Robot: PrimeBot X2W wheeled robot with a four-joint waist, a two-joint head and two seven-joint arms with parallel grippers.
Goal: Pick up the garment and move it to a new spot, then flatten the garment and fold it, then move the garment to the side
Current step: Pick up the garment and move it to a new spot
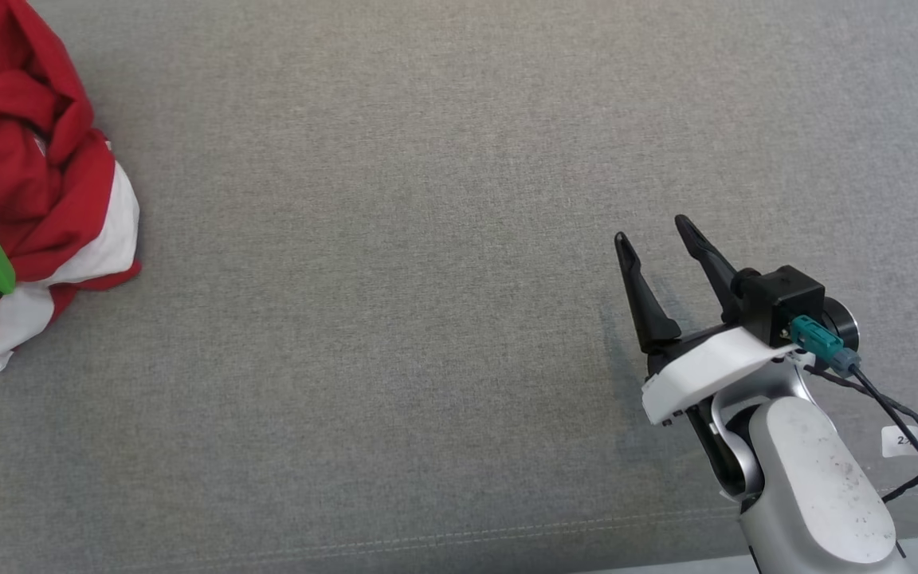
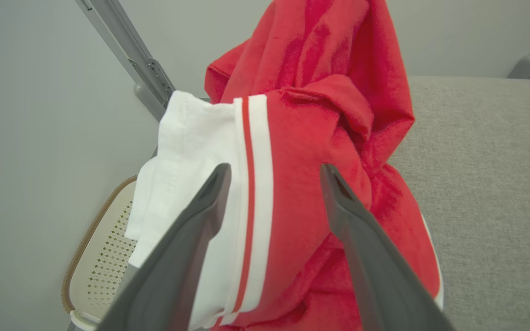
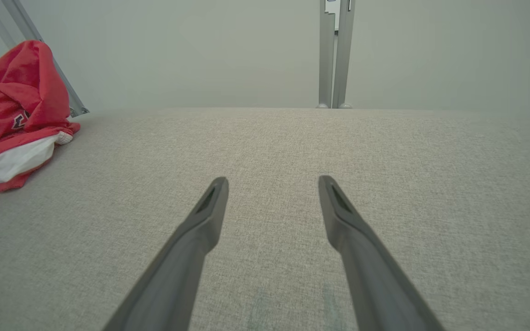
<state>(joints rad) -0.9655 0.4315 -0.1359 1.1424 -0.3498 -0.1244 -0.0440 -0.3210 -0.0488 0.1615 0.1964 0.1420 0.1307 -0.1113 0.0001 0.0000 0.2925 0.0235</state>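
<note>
Grey fabric-covered bench [image 1: 427, 319]: spans scene. Garment [image 1: 45, 159], red with white panels, crumpled in heap at bench's far left edge. Right end effector [image 1: 650, 229]: near right, fingers spread open above bare fabric, holding nothing, well apart from garment. Left end effector [image 2: 274, 167]: open, fingers aimed at garment's red-striped white band; contact indiscernible.

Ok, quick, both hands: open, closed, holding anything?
Left hand: open, pointed at the red garment, nothing gripped.
Right hand: open, empty, over the grey surface.
</note>
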